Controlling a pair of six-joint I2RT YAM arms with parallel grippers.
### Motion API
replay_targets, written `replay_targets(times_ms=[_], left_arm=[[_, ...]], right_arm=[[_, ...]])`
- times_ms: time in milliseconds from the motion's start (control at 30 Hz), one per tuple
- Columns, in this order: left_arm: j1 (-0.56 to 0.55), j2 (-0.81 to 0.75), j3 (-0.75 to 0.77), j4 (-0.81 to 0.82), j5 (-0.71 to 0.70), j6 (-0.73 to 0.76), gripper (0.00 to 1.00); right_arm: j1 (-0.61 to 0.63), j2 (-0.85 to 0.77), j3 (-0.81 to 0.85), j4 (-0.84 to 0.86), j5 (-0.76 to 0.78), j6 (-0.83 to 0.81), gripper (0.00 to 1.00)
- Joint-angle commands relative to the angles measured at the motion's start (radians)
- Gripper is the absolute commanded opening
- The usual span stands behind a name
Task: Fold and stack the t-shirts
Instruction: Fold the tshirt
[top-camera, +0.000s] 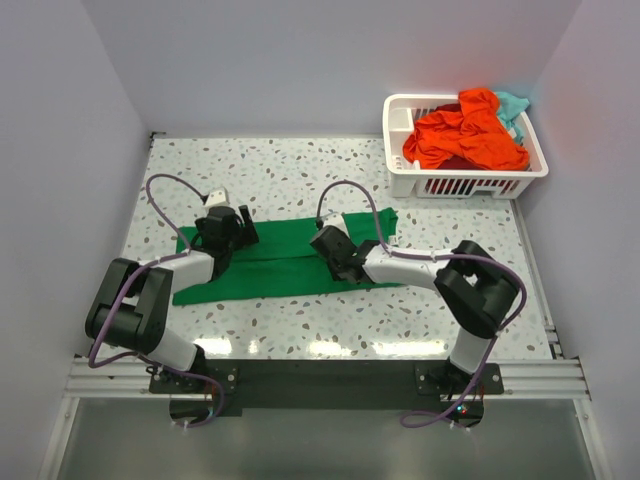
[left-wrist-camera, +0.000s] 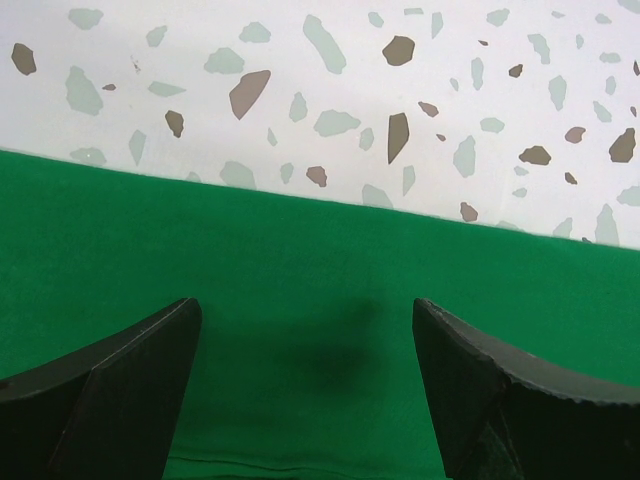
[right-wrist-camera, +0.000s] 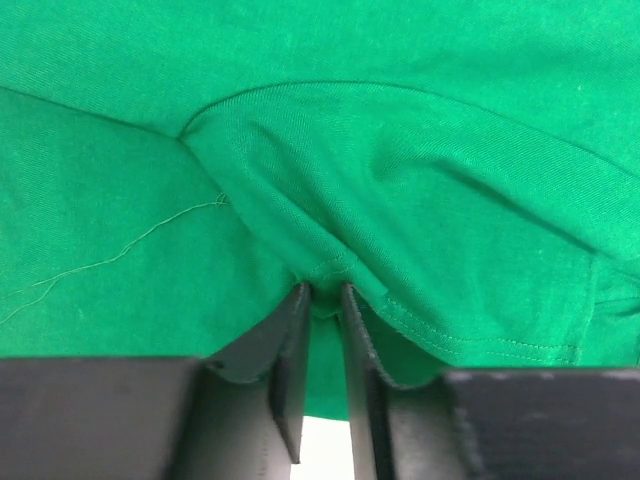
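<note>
The green t-shirt (top-camera: 290, 255) lies spread as a long folded band across the middle of the table. My left gripper (top-camera: 228, 230) is over its left end; in the left wrist view (left-wrist-camera: 305, 320) its jaws stand wide apart just above flat green cloth (left-wrist-camera: 300, 260), holding nothing. My right gripper (top-camera: 333, 252) is on the shirt's middle right; in the right wrist view (right-wrist-camera: 322, 295) its jaws are pinched on a hemmed fold of the green cloth (right-wrist-camera: 400, 180). An orange-red t-shirt (top-camera: 465, 135) and a teal one (top-camera: 513, 105) lie in the basket.
The white slotted basket (top-camera: 460, 185) stands at the back right corner of the speckled table (top-camera: 300, 170). Walls close in the table on the left, back and right. The table's near edge runs along a metal rail (top-camera: 320, 375).
</note>
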Motion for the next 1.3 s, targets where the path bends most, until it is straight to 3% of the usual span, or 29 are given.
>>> replay_targets(times_ms=[0,233,1167,1267], left_arm=[[-0.001,-0.001,0.008,0.052,0.003,0.01,0.91],[-0.003,0.003,0.011,0.052,0.006,0.011,0.91],[-0.001,0.0,0.013,0.049,0.021,0.01,0.91],[-0.001,0.0,0.011,0.047,0.021,0.01,0.91]], right_arm=[[-0.002,0.019,0.002,0.002,0.025,0.012,0.21],[-0.002,0.015,0.003,-0.007,-0.001,0.011,0.0],[-0.002,-0.102,0.019,-0.052,-0.254,0.029,0.0],[-0.002,-0.092,0.023,-0.052,-0.276,0.028,0.04]])
